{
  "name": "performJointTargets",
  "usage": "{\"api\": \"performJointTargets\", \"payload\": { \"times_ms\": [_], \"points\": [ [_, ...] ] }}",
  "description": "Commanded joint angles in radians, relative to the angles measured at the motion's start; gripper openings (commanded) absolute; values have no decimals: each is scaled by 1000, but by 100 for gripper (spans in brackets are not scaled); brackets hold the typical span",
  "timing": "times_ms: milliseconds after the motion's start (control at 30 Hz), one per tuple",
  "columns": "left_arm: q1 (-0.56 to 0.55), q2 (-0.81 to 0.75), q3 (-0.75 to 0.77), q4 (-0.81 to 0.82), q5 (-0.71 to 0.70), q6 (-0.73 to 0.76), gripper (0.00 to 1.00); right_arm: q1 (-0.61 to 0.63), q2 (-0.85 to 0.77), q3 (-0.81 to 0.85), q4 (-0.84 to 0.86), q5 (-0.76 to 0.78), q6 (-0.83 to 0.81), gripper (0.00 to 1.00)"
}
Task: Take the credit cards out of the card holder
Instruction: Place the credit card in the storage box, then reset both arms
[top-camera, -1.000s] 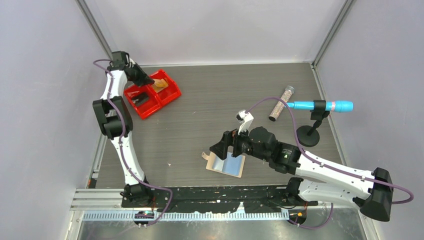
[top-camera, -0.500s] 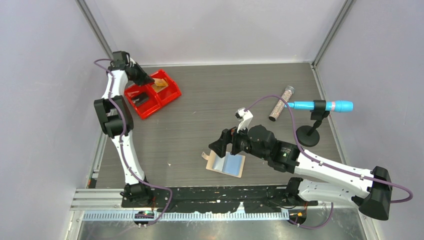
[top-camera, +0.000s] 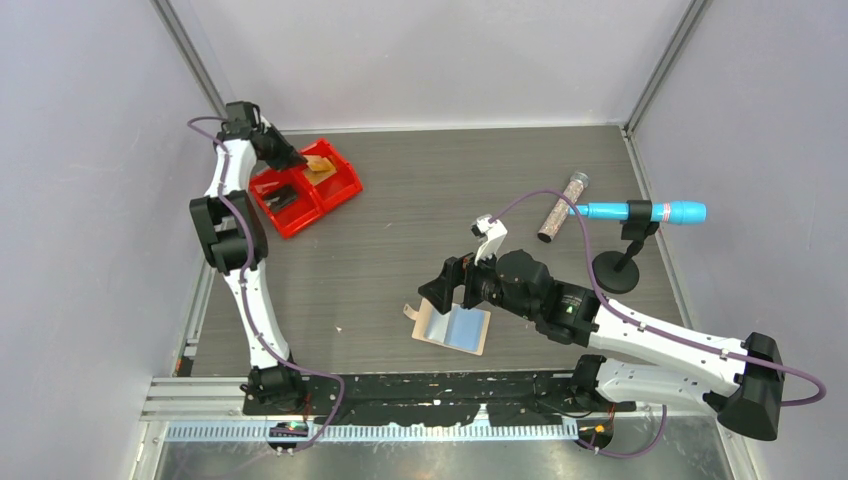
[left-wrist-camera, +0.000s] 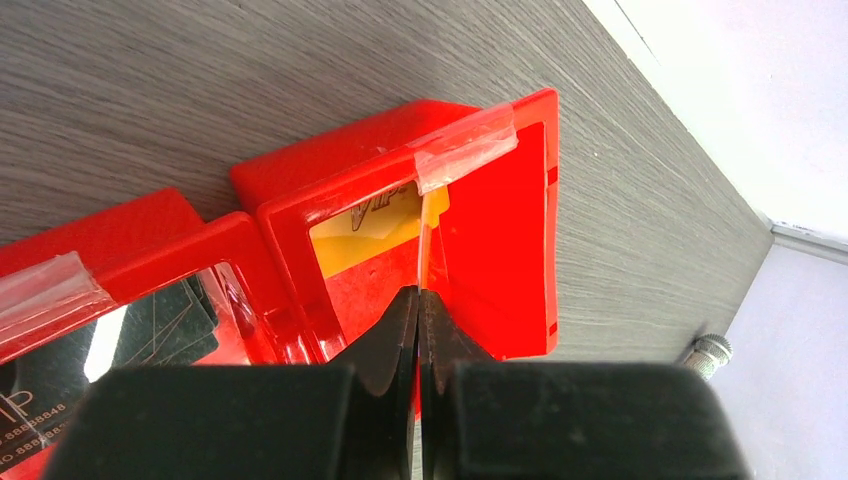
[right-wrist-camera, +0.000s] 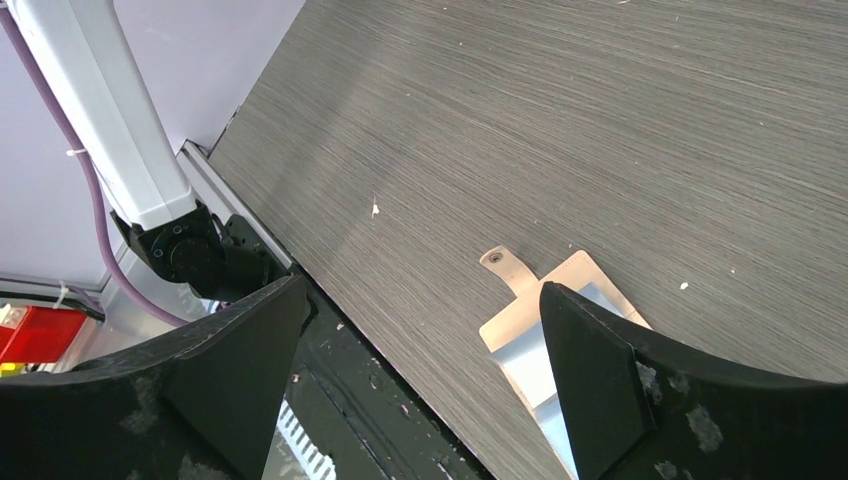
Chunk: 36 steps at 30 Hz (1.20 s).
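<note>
Shifted slightly toward the far left since a second earlier: right gripper (right-wrist-camera: 422, 300), fingers wide apart with nothing between them, poised over the tab end of the card holder (top-camera: 452, 327). Card holder: spread flat on the table (top-camera: 430, 180) near its front edge, blue-grey inside up. Left gripper (left-wrist-camera: 420, 298): fingers pressed together on a thin card (left-wrist-camera: 423, 240) seen edge-on, at the red bin (left-wrist-camera: 530, 230) compartment that shows yellow. Dark card (left-wrist-camera: 160, 325): lying in the neighbouring compartment.

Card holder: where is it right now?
Top view: the card holder lies spread open at the table's near edge, centre, just below the open right hand.
</note>
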<state>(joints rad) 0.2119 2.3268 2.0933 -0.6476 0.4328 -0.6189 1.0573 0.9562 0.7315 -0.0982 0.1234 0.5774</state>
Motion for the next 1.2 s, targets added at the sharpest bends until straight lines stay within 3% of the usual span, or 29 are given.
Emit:
{"api": "performJointTargets", "payload": {
  "times_ms": [0, 300, 533, 833, 1167],
  "points": [
    [6, 1, 50, 5, -34, 19, 4, -2, 4, 56, 37, 25, -15, 95],
    [5, -10, 77, -27, -17, 35, 26, -1, 7, 67, 23, 32, 4, 95],
    [4, -94, 38, -32, 22, 16, 36, -2, 30, 94, -41, 36, 19, 95],
    [-31, -294, -171, 5, 128, 13, 38, -3, 33, 149, -205, 144, 17, 95],
    [-151, -699, -516, 40, 173, 60, 39, -4, -16, 188, -352, 286, 8, 96]
  ]
}}
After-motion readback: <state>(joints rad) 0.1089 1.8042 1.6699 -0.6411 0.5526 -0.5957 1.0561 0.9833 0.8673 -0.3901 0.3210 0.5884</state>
